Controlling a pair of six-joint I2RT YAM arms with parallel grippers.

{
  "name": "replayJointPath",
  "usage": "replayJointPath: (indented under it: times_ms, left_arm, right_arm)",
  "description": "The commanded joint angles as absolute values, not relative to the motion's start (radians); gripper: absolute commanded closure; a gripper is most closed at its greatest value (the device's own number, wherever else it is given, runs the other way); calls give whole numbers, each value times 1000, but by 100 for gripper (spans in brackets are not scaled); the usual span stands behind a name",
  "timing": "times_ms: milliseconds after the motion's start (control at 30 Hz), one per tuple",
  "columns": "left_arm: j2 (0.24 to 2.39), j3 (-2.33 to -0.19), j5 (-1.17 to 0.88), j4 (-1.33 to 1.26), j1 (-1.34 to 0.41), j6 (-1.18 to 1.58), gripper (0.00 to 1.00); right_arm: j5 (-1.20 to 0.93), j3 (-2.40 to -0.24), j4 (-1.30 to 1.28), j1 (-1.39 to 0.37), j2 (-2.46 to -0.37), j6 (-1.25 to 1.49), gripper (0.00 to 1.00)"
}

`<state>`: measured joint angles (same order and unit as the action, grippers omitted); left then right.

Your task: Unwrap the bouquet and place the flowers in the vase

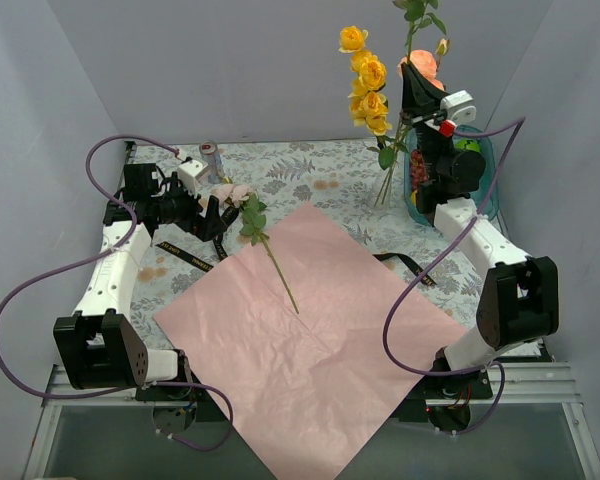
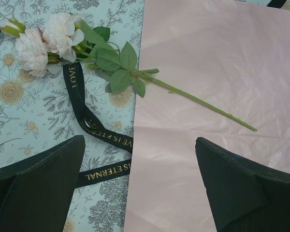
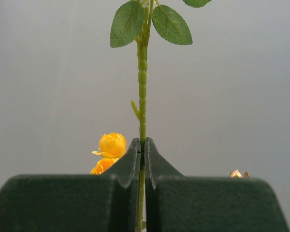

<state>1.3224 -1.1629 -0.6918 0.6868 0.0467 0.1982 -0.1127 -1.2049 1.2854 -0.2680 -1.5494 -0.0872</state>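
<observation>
Tablecloth (image 2: pixel 19 121) and pink paper (image 2: pixel 208 72) share the lying flower (image 2: pixel 120 79), slanted crosswise before your wide-apart left gripper (image 2: pixel 140 139); right gripper (image 3: pixel 141 142) clamps another flower (image 3: pixel 142 96) upright.

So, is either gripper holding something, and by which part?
The right gripper holds a flower by its stem. The left gripper is open and holds nothing.

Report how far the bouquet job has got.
Done: paper lies open, ribbon is off, yellow flowers stand in the vase. In hand: right jaws clamp another stem upright. Remaining: the pink flower lies across the paper's edge, below the open left jaws.
</observation>
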Motion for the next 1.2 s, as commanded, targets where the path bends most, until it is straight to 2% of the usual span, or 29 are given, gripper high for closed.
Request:
replayJointPath:
  times_ms: [0, 633, 1167]
  left_arm:
    - [1315, -1201, -712, 698, 51, 183, 2]
    - [1391, -1292, -699, 765, 49, 161, 2]
    - [1413, -1259, -709, 764, 51, 140, 2]
  right_arm:
    - [-123, -1272, 1654, -262, -1548, -81, 99]
    - [-118, -1296, 1810, -252, -1658, -68, 99]
    - [-172, -1270, 1841, -238, -1588, -78, 99]
